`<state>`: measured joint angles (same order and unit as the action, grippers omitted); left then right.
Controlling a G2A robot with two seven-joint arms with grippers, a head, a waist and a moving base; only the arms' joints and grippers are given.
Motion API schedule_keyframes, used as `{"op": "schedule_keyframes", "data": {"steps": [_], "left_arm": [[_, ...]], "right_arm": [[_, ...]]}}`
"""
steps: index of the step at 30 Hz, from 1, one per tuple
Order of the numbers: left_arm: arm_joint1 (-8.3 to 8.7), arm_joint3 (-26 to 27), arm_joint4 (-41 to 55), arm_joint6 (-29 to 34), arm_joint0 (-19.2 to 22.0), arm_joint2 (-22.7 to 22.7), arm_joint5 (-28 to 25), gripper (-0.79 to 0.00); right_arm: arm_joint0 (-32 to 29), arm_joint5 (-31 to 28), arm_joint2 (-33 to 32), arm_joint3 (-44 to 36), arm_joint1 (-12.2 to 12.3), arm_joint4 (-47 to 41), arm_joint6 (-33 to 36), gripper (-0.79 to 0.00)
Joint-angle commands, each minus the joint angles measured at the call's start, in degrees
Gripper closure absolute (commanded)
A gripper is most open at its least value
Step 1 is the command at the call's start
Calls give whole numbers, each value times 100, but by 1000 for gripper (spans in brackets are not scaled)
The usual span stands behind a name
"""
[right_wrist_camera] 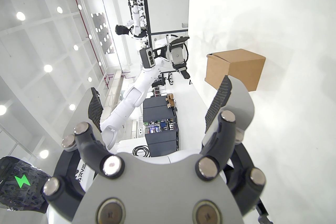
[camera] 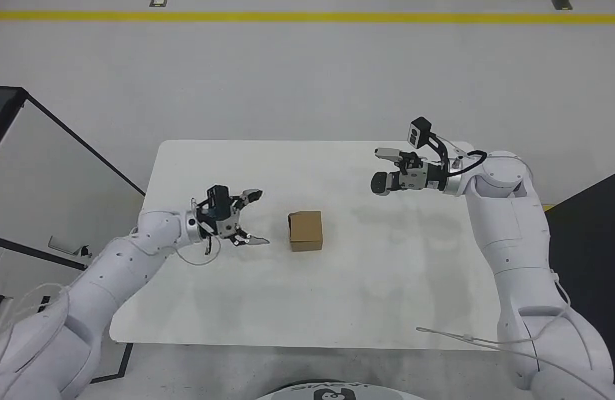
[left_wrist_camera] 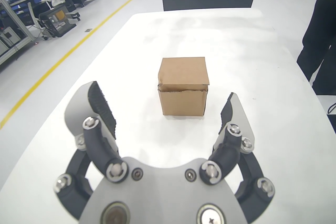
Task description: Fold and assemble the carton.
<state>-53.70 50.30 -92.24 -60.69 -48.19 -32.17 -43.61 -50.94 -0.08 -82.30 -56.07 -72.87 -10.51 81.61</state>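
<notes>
A small brown carton (camera: 306, 230) stood on the white table (camera: 387, 290), about midway between its near and far edges and a little to the robot's left of its middle. It sat flat on its base with all sides squared up. In the left wrist view the top flap (left_wrist_camera: 183, 70) lay folded down over the carton (left_wrist_camera: 183, 101). Its front edge hung slightly past the wall below, and a thin dark gap showed along that seam, with the wall's upper edge looking a bit ragged.

The left hand (camera: 255, 217) hung low over the table just beside the carton on the robot's left side, pointing at it. Its two fingers were spread wide apart and held nothing. A strip of bare table lay between the fingertips and the carton's nearest face, so the hand and the carton did not touch.

The right hand (camera: 379, 168) was well apart from the carton, over the far right part of the table. It also faced towards the carton, and its fingers were likewise apart with nothing between them. In the right wrist view the carton (right_wrist_camera: 236, 70) showed beyond one dark ribbed finger pad (right_wrist_camera: 219, 101), with the left hand (right_wrist_camera: 183, 72) farther off past it
</notes>
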Motion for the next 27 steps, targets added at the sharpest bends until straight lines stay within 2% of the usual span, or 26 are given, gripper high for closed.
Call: {"op": "schedule_keyframes", "data": {"steps": [1,9,11,17,27], "left_arm": [[254,322,65,16,-119,-94,-16,-785],[1050,1305,328,-35,-682,-525,35,-785],[1278,1559,382,-103,-890,-677,103,-785],[1817,2093,467,-348,-1476,-1037,348,-785],[1844,2113,465,-362,-1507,-1056,362,-785]], "right_arm": [[0,0,0,0,0,-1,0,-785],[0,0,0,0,0,-1,0,-785],[0,0,0,0,0,-1,0,-785],[0,0,0,0,0,-1,0,-785],[0,0,0,0,0,0,0,-784]]}}
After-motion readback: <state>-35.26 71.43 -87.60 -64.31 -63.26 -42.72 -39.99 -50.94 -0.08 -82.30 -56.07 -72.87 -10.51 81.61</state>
